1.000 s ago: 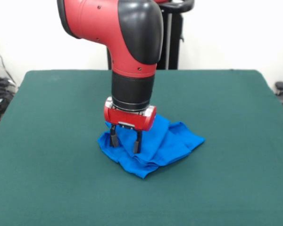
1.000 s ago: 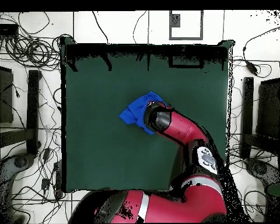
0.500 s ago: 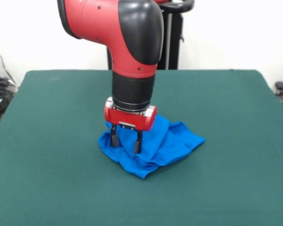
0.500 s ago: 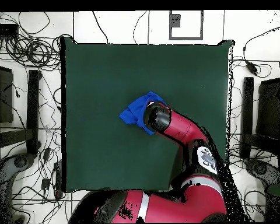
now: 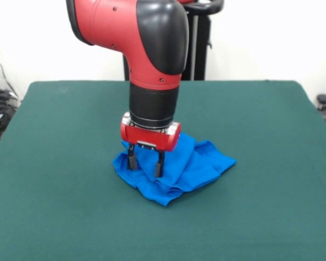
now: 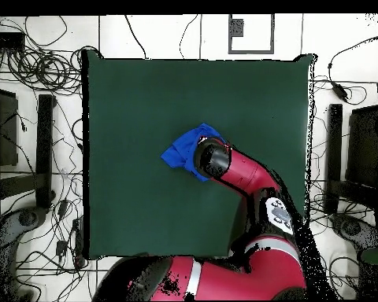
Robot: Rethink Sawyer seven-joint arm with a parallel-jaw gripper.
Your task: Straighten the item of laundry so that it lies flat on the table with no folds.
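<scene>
shirt: blue T-shirt (image 5: 176, 168) sits crumpled in a heap about mid-bench, a bit toward the near side in the front view; plain blue showing, no print visible; several folds and ridges, far from flat.
bench: dark green bench (image 5: 271, 217) bare all round the heap; edges well apart from the cloth on every side.
pincer: pincer (image 5: 144, 163) points straight down over the left part of the heap; I read the two fingers as spread fairly wide, straddling a raised fold, tips at cloth level or just touching it. Nothing clamped between them as far as I can see.
key relation: bulk of the shirt lies to the right of the pincer and slightly near in the front view; the heap's long axis runs left-right, with a corner poking out on the right and a pointed lobe toward the near edge.
overhead: arm covers one side of the shirt (image 6: 180, 149); pincer itself hidden under the wrist there.
step, my guess: about to pinch the ridge between the fingers, then lift or drag to open the heap.
room: plenty of open felt left and far for a pull away from the bulk.
risk: grabbing more than one layer would just shift the whole bundle.
progress: early, nothing spread yet.
</scene>
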